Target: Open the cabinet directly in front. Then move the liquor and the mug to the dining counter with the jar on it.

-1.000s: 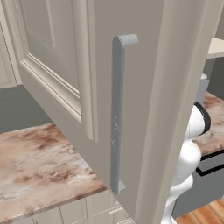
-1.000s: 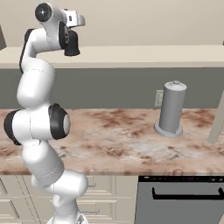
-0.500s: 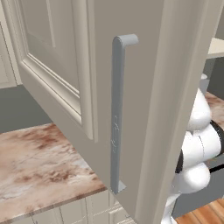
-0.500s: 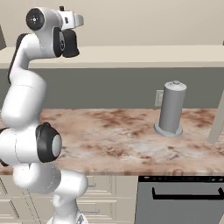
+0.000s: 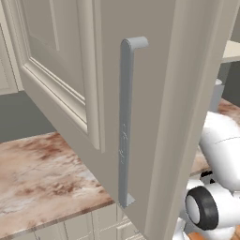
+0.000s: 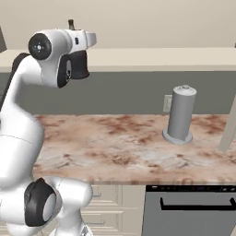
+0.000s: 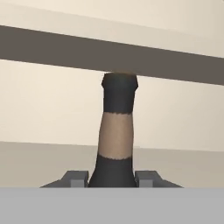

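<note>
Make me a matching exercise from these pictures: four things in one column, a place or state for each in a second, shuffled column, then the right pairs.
Things:
1. cabinet door
2. liquor bottle
3. grey domed canister
4. gripper

Places or states:
A. stands on the marble counter
B. swung open, its long grey bar handle facing the left base camera
C. closed on the bottle, one fingertip on each side
D. neck rises upright between the two dark fingertips

Pairs: 1-B, 2-D, 3-A, 4-C
</note>
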